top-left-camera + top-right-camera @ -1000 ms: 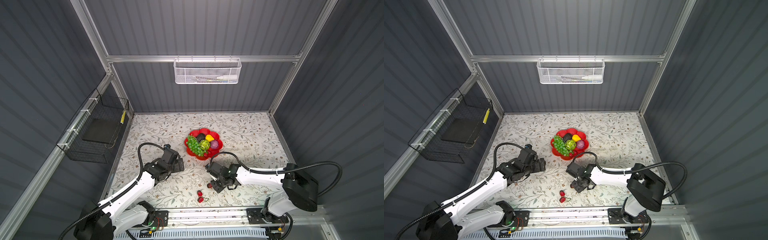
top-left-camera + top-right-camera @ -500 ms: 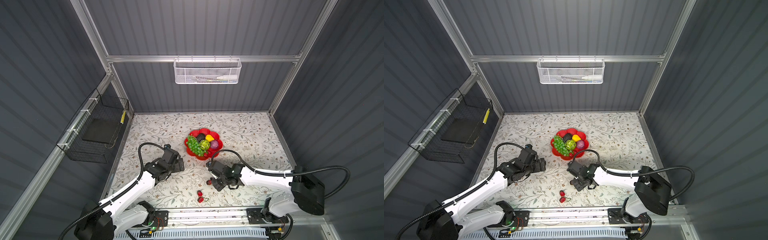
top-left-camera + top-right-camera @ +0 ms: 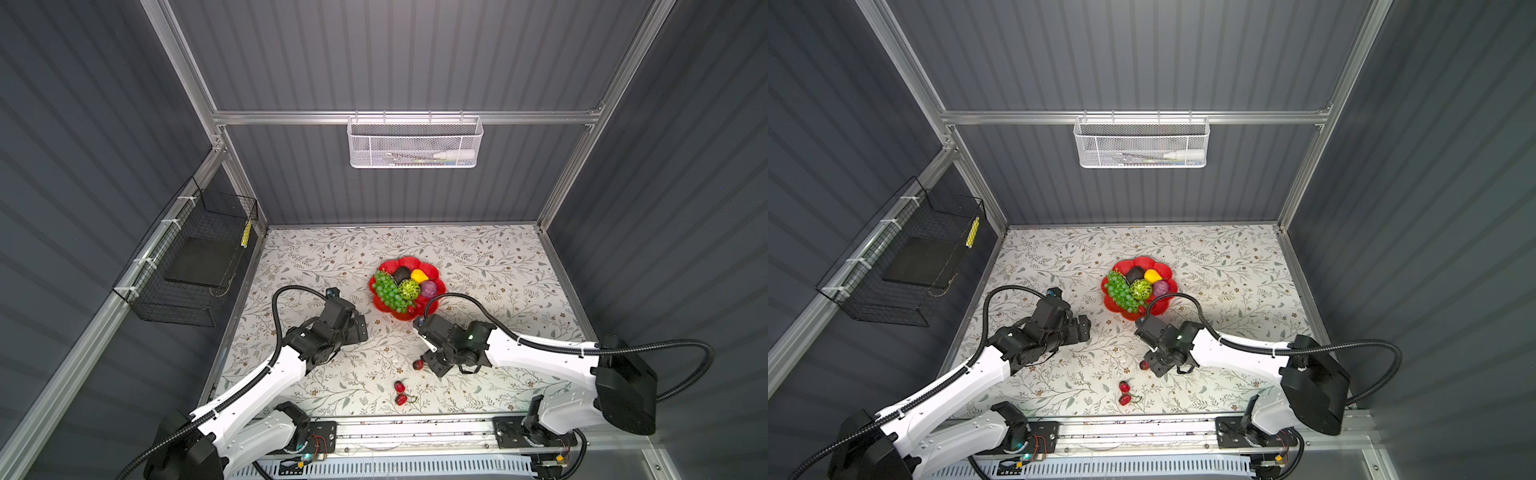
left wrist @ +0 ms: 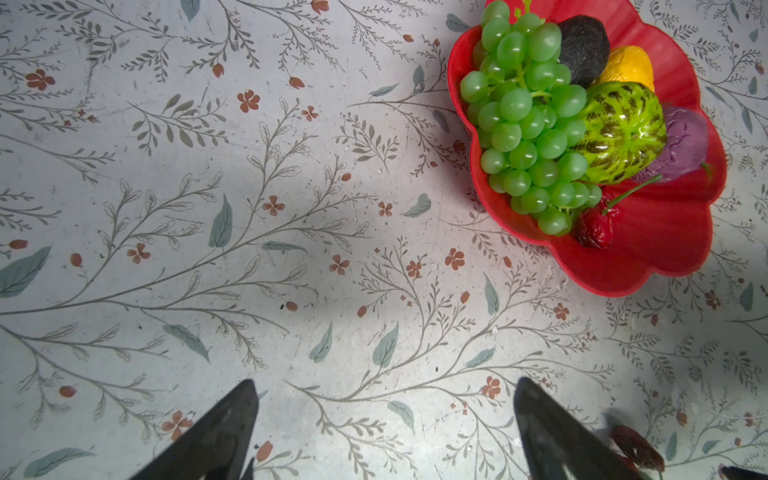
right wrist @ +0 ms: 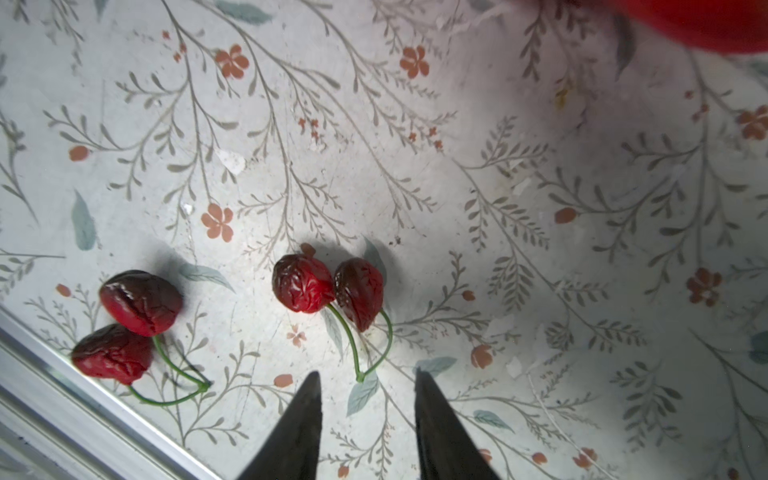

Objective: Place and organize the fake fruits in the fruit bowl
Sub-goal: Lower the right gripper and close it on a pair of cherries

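Note:
The red scalloped fruit bowl (image 3: 432,309) (image 3: 1115,305) (image 4: 648,257) holds the green grape bunch (image 4: 523,124), bumpy green ball (image 4: 619,129), dark avocado (image 4: 584,45), yellow pear (image 4: 627,66), purple fruit (image 4: 685,141) and a stemmed cherry (image 4: 596,226). Two cherry pairs lie on the table in front of it. One pair (image 5: 328,286) (image 3: 417,364) lies just ahead of my right gripper (image 5: 365,372) (image 3: 428,362), which is open; the join of the pair's stems sits below its fingertips, unclamped. The other pair (image 5: 129,324) (image 3: 400,392) is nearer the front rail. My left gripper (image 4: 384,386) (image 3: 359,328) hovers wide open and empty, left of the bowl.
A white mesh basket (image 3: 415,143) hangs on the back wall and a black wire basket (image 3: 195,266) on the left wall. The aluminium front rail (image 5: 62,395) runs close by the outer cherry pair. My right arm's cable (image 3: 453,297) arches over the bowl's near rim.
My right arm has stretched out further and its gripper has edged slightly toward the bowl; a cherry pair still shows beside its fingers. The left arm has not moved.

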Controlling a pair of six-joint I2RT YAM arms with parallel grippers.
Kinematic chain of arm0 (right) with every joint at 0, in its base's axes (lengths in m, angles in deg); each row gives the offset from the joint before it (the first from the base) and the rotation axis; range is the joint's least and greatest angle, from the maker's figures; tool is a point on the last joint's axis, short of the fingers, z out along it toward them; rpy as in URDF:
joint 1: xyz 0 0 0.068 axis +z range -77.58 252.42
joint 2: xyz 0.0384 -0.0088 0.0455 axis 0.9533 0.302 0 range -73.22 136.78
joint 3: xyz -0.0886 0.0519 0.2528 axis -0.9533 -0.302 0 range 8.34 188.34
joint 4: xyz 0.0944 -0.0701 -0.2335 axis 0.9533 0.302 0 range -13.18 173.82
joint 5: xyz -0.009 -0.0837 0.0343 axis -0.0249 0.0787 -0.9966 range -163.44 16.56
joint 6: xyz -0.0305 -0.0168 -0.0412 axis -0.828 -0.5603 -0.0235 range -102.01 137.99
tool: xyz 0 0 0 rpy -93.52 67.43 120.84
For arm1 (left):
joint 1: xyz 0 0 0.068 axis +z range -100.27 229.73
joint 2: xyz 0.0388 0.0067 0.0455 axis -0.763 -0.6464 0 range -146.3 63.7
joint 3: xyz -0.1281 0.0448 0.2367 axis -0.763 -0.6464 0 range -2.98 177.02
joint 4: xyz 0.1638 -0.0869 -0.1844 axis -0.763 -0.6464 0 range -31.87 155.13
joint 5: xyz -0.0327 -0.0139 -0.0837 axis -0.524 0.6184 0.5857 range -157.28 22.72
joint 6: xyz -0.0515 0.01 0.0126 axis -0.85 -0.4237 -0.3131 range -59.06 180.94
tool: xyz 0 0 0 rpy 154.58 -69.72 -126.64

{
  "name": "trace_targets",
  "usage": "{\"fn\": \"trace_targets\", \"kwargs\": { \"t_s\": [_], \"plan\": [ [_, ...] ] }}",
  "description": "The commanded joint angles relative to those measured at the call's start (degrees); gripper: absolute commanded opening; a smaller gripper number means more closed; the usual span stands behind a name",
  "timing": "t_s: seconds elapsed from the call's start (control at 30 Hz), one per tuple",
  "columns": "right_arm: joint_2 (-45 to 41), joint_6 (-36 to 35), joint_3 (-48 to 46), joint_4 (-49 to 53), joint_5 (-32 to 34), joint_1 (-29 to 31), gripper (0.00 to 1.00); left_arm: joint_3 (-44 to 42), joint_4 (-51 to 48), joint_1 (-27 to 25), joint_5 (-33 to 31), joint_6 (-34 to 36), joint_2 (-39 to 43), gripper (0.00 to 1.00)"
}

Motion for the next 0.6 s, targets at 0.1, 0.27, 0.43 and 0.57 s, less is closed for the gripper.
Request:
{"fn": "trace_targets", "kwargs": {
  "t_s": [0.1, 0.27, 0.43, 0.57],
  "plan": [
    [5.67, -1.06, 0.79, -0.32, 2.15, 1.88, 0.47, 0.44, -0.84, 0.3, -0.86, -0.97, 0.31, 0.96],
    [10.44, -1.85, 3.27, -0.97, 7.7, 2.01, 0.47, 0.99, -1.09, 0.35, -1.02, -0.68, -0.32, 0.96],
    [13.26, -2.58, 3.63, -3.35, 8.02, 1.9, 0.48, 0.5, -0.6, 0.31, -1.16, -0.5, -0.49, 0.97],
    [15.78, -2.58, 3.88, -4.26, 8.75, 1.91, 0.47, 0.76, -0.33, 0.3, -0.92, -0.52, -1.38, 0.97]
  ]
}}
